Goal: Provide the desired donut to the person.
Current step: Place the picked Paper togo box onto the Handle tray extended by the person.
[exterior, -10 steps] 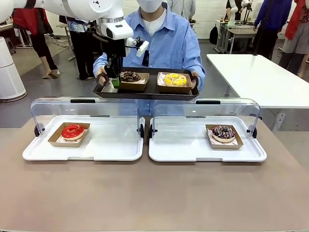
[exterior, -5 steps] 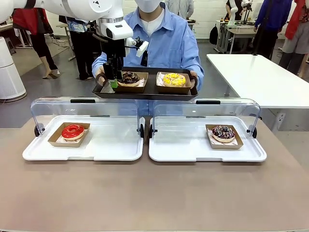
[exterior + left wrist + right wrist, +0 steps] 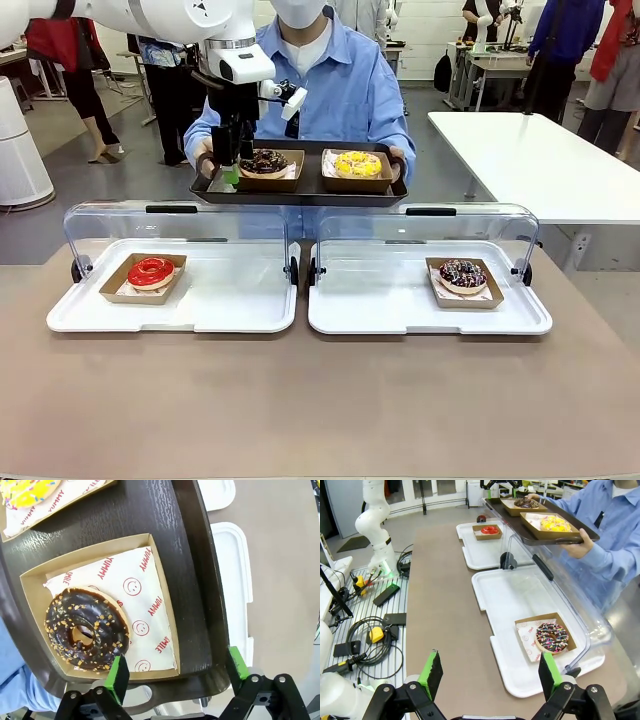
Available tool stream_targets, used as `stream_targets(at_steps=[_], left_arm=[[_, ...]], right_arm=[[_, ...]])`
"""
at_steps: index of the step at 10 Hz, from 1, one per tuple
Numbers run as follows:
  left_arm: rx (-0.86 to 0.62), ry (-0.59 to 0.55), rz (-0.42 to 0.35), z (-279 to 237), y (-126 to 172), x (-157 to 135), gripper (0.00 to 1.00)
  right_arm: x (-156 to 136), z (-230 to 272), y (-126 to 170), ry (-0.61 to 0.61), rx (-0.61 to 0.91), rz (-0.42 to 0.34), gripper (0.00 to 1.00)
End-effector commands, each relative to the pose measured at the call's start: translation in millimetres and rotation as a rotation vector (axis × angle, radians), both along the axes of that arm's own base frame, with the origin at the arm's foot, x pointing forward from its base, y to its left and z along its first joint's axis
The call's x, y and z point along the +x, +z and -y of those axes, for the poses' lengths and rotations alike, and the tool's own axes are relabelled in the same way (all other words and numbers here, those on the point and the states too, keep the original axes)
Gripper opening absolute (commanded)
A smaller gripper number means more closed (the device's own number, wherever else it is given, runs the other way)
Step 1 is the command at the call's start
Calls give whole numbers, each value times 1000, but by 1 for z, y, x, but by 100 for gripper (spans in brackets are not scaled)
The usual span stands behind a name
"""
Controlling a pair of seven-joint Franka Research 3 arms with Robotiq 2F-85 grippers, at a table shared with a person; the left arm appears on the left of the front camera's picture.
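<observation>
With the chocolate donut [image 3: 86,628] resting in its cardboard box [image 3: 157,580] on the left side of the black tray [image 3: 300,190] held by the person [image 3: 330,90], delivery appears complete. The left gripper [image 3: 177,665] hovers above the box's edge, jaws spread and empty, so the next move is judged to be a straight withdrawal clear of the tray. The box's long axis runs left-right along the tray; the ring itself shows no heading. The right gripper [image 3: 490,672] hangs spread, empty, over the table [image 3: 445,605].

Raised clear lids [image 3: 300,225] wall off the white trays' [image 3: 170,315] far side mid-frame; lower frame, bare table [image 3: 320,410] lies open
</observation>
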State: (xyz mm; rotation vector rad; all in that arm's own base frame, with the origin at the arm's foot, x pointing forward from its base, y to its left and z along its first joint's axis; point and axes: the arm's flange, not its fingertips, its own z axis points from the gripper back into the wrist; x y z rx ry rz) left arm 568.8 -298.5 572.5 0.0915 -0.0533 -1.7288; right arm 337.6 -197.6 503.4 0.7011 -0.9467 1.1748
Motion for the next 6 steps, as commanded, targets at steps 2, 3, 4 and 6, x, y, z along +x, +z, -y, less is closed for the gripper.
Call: stream_targets(at_steps=[2, 3, 4, 6], left_arm=[[-75, -5, -105, -20, 23, -29, 100], [-99, -29, -130, -39, 27, -49, 100], [-109, -39, -127, -59, 24, -72, 100], [-129, -71, -122, -106, 11, -110, 100]], right_arm=[[-1, 2, -1, 10, 0, 2, 100], [-1, 2, -1, 10, 0, 2, 100], [-1, 2, -1, 10, 0, 2, 100], [-1, 2, -1, 10, 0, 2, 100]])
